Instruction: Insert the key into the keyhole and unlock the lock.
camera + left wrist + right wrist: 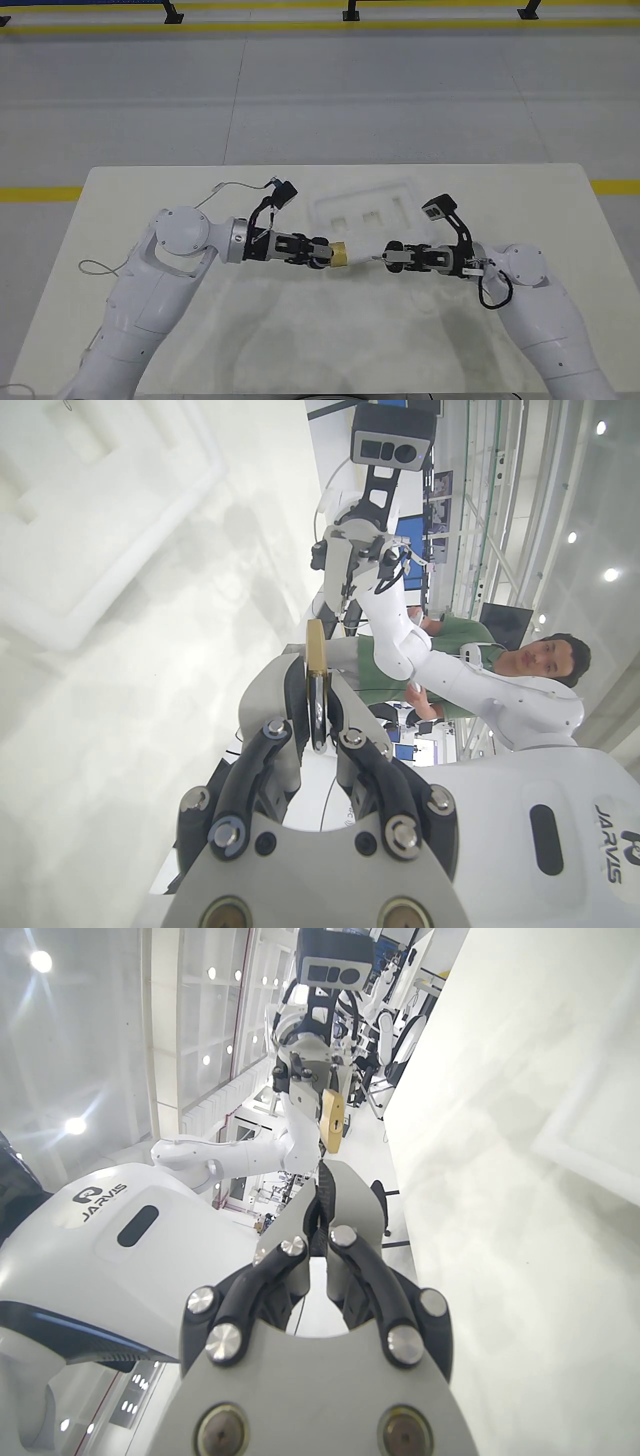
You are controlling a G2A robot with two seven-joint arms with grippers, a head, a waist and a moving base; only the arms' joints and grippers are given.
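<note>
Gripping brass lock (341, 254), left hand (327, 252) faces right hand (390, 258), clenched on key (377, 259); key near lock, not touching.

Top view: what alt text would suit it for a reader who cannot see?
Two white robot arms meet over a white table, the left gripper holding a brass padlock and the right gripper holding a small key aimed at it, with a gap between them. A white foam tray lies beyond them.

I work at a white table (540, 200) on a grey floor (400, 100) with yellow lines (40, 192), round ceiling lights (75, 1126) overhead, what may be glass wall panels (210, 1003) behind.
</note>
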